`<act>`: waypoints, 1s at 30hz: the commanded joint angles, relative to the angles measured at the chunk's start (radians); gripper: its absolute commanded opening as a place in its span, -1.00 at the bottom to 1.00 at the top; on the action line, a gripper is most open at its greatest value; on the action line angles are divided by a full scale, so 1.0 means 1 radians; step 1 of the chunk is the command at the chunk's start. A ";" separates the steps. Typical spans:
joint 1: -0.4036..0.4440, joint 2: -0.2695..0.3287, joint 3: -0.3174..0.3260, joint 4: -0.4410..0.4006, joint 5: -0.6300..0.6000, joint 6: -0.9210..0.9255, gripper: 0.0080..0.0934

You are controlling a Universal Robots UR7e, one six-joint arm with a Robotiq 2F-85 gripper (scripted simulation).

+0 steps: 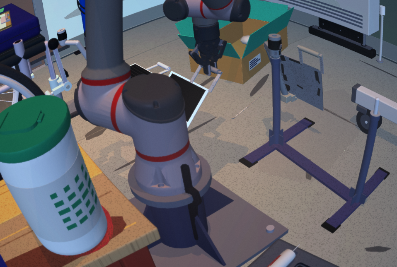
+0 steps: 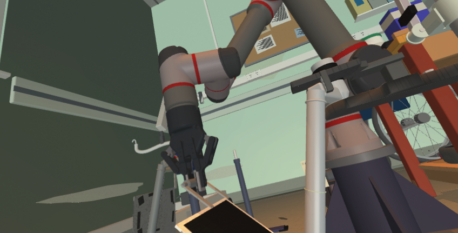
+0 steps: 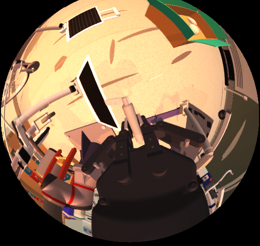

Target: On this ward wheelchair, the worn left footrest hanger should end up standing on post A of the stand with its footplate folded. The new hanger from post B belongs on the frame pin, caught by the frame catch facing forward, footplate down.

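The worn hanger's tube is mostly hidden behind my arm in the side camera; its black footplate (image 1: 192, 98) with a white rim shows, tilted, hanging from its heel loop (image 1: 210, 71). The wrist camera shows its curved tube (image 3: 47, 101) running left from the footplate (image 3: 95, 95). The second hanger (image 1: 302, 77), with a grey speckled footplate, stands on the far post (image 1: 275, 88) of the blue stand. The near post (image 1: 368, 149) is bare, topped by a thin pin. The wheelchair frame (image 1: 54, 66) is at the left. My gripper (image 1: 208, 67) is closed on the heel loop, above the floor between wheelchair and stand.
My own arm and base (image 1: 153, 149) fill the middle. An open cardboard box (image 1: 237, 46) with green flaps sits behind the gripper. A wipes canister (image 1: 48, 174) stands on a wooden table at the near left. The right-side footplate (image 3: 84, 22) lies flat on the wheelchair.
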 commanded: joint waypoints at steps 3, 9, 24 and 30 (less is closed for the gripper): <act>-0.008 0.039 -0.011 -0.029 0.000 -0.008 -1.00; -0.021 0.120 -0.033 -0.089 0.000 -0.021 -1.00; -0.039 0.299 -0.069 -0.231 0.000 -0.039 -1.00; -0.042 0.355 -0.078 -0.278 0.000 -0.043 -1.00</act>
